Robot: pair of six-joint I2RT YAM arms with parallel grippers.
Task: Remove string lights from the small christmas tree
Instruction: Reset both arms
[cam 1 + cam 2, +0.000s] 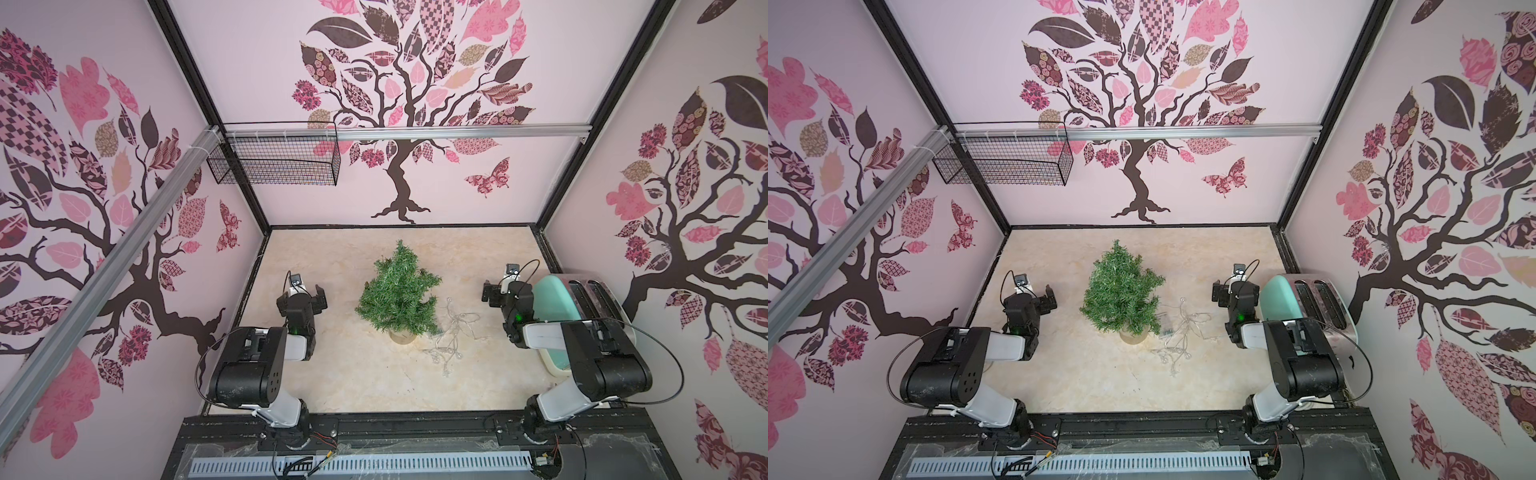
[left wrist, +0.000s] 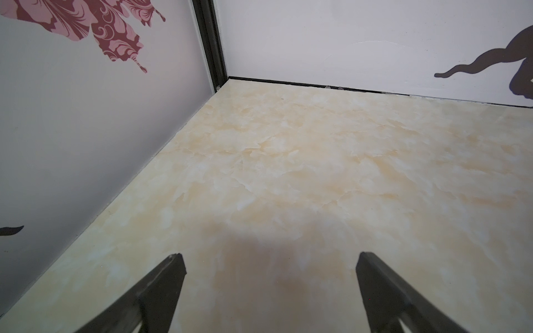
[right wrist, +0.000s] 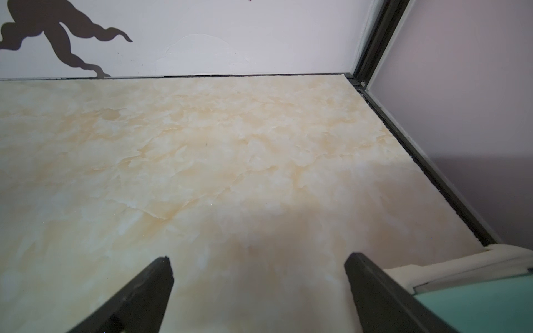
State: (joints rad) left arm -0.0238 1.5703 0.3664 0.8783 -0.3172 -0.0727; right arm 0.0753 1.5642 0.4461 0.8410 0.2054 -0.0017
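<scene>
Beside one small christmas tree (image 1: 398, 291) lies one string lights (image 1: 448, 337) tangle.

Thin silvery wire string lights (image 1: 451, 332): strand too fine to trace, battery box can't be picked out. Round light-wood log base (image 1: 402, 337) of small green bristly christmas tree (image 1: 397, 291) mostly under branches. Mint-green and silver toaster (image 1: 555, 293) half behind right arm (image 1: 594, 357).

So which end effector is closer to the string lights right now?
The right end effector: the string lights lie on its side of the small christmas tree, which separates them from the left end effector.
</scene>
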